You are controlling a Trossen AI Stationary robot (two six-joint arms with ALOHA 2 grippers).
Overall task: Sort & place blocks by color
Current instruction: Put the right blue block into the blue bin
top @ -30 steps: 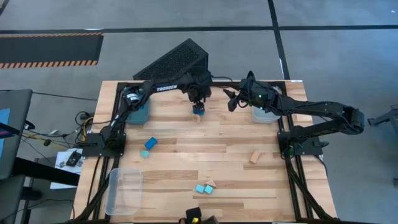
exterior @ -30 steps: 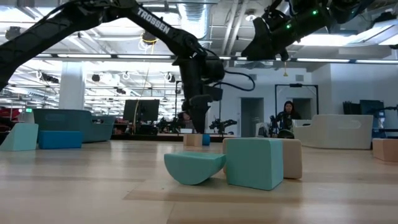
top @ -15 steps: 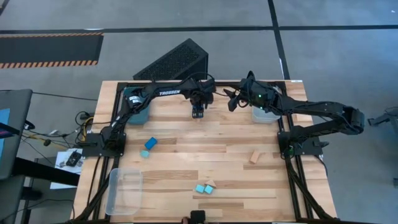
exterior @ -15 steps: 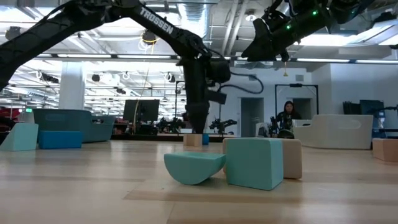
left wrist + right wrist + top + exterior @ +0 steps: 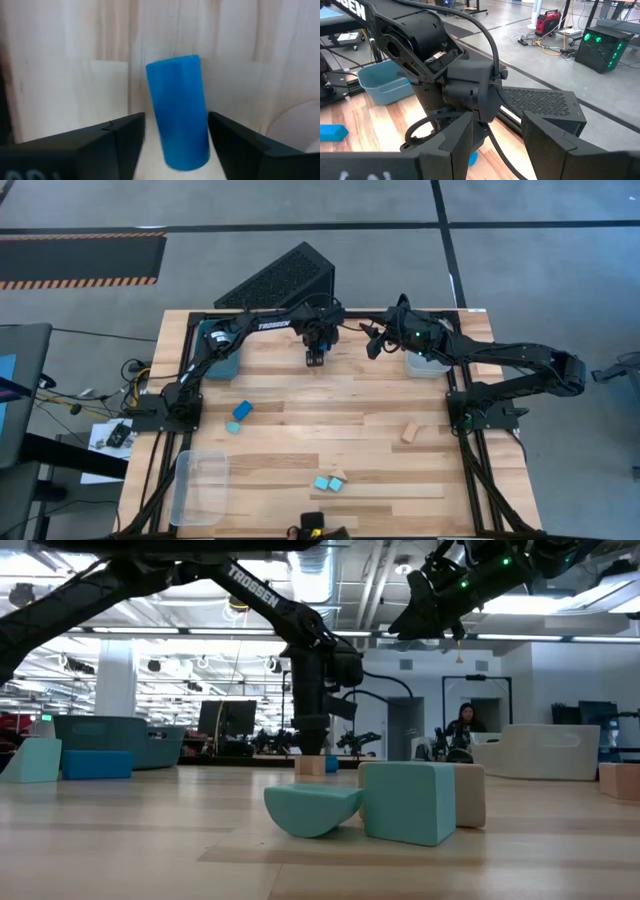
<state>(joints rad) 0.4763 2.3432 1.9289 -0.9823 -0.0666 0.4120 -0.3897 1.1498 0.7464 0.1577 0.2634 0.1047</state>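
Note:
A deep blue cylinder block (image 5: 181, 111) lies on its side on the wood table near the far edge's middle. My left gripper (image 5: 176, 125) points down over it, open, with one finger on each side of its near end; the high view shows the gripper (image 5: 315, 360) covering the block. A pale tan block (image 5: 310, 766) stands beside it. My right gripper (image 5: 497, 130) hangs open in the air to the right (image 5: 372, 345), with nothing between its fingers. Other blocks lie apart: blue (image 5: 242, 410), turquoise (image 5: 232, 427), tan (image 5: 410, 431), two turquoise (image 5: 328, 483). My left gripper comes from above with its fingers across the lying blue cylinder's long sides. One finger (image 5: 235, 145) stands right against the block's side (image 5: 204, 140), and a gap shows at the other finger. I cannot tell whether it touches. The block rests on the table.
A teal bin (image 5: 222, 360) stands at the far left, a pale bin (image 5: 425, 365) at the far right under the right arm, and a clear bin (image 5: 200, 487) at the near left. A tan block (image 5: 340, 476) touches the two turquoise ones. Bare wood lies across the table's middle.
My left gripper has sunk toward the table over the blue cylinder, and its wrist has rolled a little. The blue block, plain in the high view a second ago, is now covered by the gripper. The block itself has not moved.

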